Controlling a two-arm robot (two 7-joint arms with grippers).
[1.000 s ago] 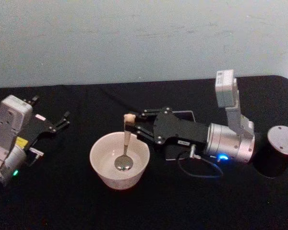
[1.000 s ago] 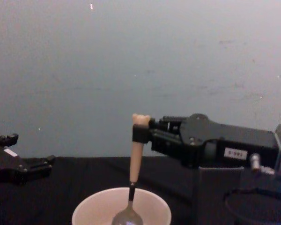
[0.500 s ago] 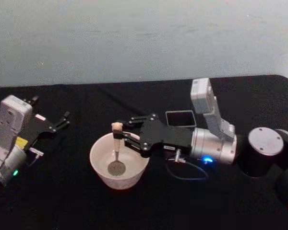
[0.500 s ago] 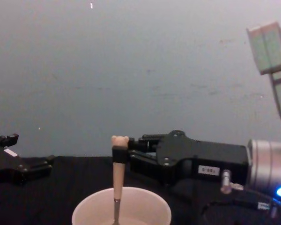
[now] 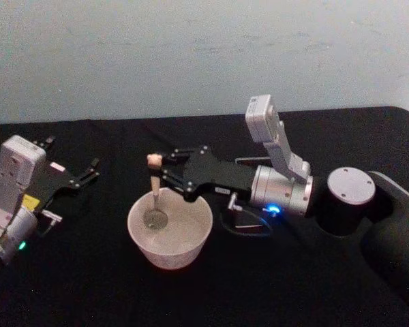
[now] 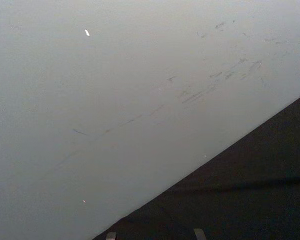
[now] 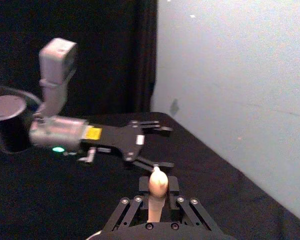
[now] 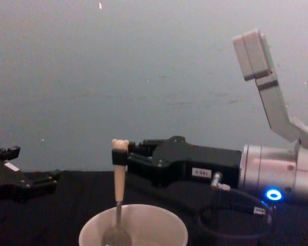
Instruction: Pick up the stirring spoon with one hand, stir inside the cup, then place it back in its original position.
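The black surface [image 5: 88,279] runs to a pale wall. The right arm lies across its middle, and its far end is cut off at the head view's right edge. The right hand [image 5: 157,170] is clamped narrow on the stirring spoon [image 5: 153,197], gripping the cream handle just under the bear head [image 8: 120,144]. In the right wrist view the bear head stands up between the two pads, and the rest of the spoon is hidden below the hand [image 7: 159,197].

The left hand [image 5: 73,154] is parked above the surface at the far left, well apart from the cup, with its fingers spread wide. The chest view cuts it off at the left edge.

The cup [image 5: 170,252] sits near the middle of the surface, below the right hand. The chest view crops its lower part.

Behind the right arm, a thin pale edge may be the rim of the dark grey holder [image 5: 249,161]. The arm covers the rest of it.

The spoon stands nearly upright with its metal bowl [image 5: 155,219] down inside the cup, toward the left side. The bowl looks dim, and whether it touches the cup's floor cannot be told.
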